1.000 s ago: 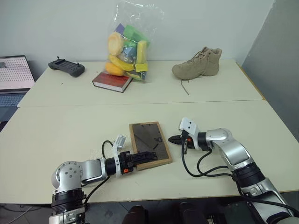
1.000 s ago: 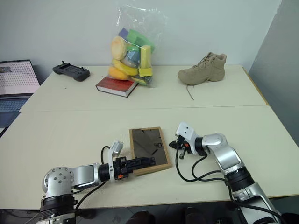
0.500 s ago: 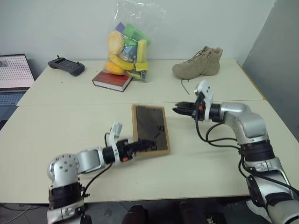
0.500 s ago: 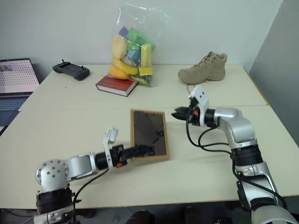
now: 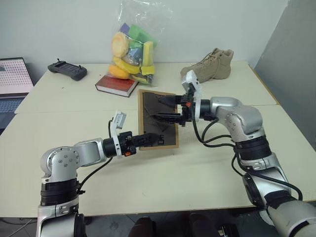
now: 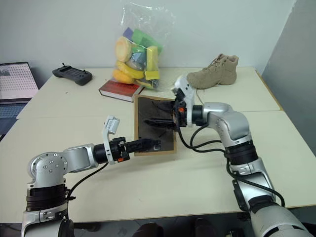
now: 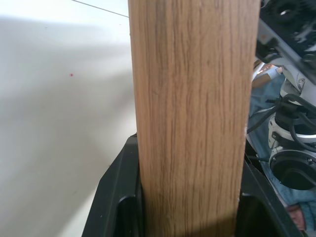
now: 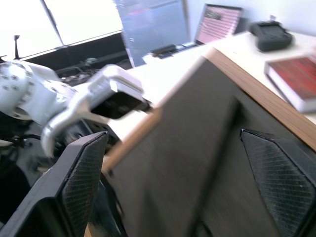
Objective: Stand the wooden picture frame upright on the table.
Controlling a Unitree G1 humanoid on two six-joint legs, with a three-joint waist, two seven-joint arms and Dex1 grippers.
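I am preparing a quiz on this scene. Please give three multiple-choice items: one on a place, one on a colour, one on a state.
1. Where does the boot lie?
A. on the far section of the table
B. beside the laptop
C. under the frame

2. What colour is the book cover?
A. blue
B. red
C. green

3. How does the frame stand now?
A. flat, face down
B. raised on its lower edge, held by the left tool
C. leaning on the bag

Answers:
1 A: the boot rests beyond the seam, at the far right.
2 B: its cover shows red beside the bag.
3 B: the left tool clamps its left edge; the right tool is open at its back.
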